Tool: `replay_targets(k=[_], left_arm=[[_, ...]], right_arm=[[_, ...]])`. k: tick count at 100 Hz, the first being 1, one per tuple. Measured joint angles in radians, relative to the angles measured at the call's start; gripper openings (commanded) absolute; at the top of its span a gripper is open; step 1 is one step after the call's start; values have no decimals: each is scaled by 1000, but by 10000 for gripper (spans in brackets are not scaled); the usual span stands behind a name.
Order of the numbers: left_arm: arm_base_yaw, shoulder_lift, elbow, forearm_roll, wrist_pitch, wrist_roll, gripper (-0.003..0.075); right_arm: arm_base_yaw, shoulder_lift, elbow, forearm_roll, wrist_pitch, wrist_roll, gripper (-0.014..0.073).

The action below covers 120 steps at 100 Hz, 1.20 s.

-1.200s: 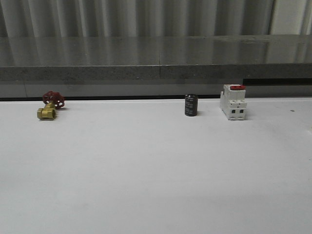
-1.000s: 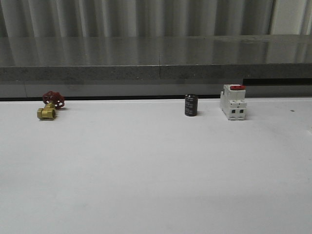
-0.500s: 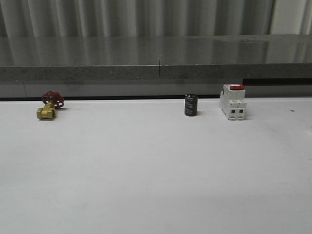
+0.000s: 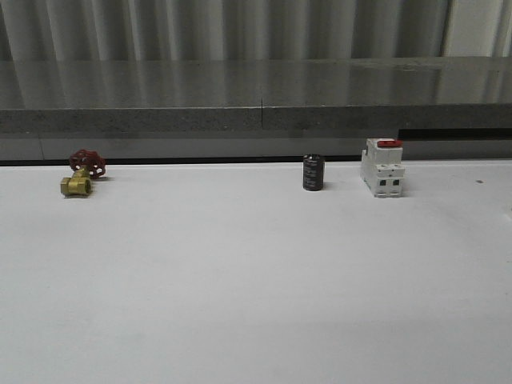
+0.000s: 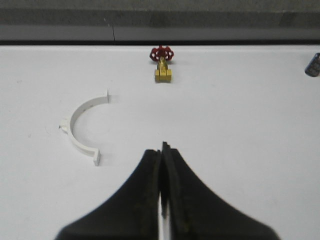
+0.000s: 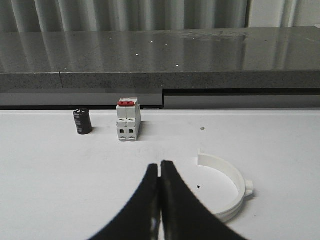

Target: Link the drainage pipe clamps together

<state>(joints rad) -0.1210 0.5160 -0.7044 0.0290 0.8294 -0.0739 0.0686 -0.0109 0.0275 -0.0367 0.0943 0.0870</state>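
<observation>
- In the front view, a small brass valve with a dark red handwheel (image 4: 81,174) sits far to the left of the black cylindrical capacitor (image 4: 313,173), along the back edge of the white table (image 4: 240,280). Both stand below the grey stone ledge (image 4: 256,96).
- In the left wrist view, one white plastic half-ring drainage pipe clamp (image 5: 80,129) lies flat on the table, on the near side of the brass valve (image 5: 162,64) and well apart from it, its open side turned toward the gripper. Bare table lies between clamp and valve.
- The left gripper (image 5: 162,172), with black fingers, has its tips pressed together on nothing, high above the table, well away from that clamp.
- The capacitor stands upright just left of the white boxy switch with a red top (image 4: 382,166); a small gap separates them.
- In the right wrist view, the second white half-ring clamp (image 6: 227,186) lies flat on the near side of the switch (image 6: 128,120) and off to its right, well apart from capacitor (image 6: 82,121) and switch.
- The right gripper (image 6: 160,187) is closed and empty, its tips meeting well above the table, away from that clamp.
</observation>
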Motion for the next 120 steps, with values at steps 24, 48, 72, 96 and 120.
replay_targets(k=[24,48,72,96,120], left_arm=[[0,102,-8,-29,34,0,-21],[0,141,-8,-34,80,0,63],[0,142,-8,-38,123,0,498],[0,162,-8,-54,125,0,538],[65,366,-57,-18,62,0,538]], right_arm=[[0,0,0,0,0,0,-67],[0,0,0,0,0,0,-67],[0,0,0,0,0,0,-67],[0,0,0,0,0,0,-67],[0,0,0,0,0,0,-67]])
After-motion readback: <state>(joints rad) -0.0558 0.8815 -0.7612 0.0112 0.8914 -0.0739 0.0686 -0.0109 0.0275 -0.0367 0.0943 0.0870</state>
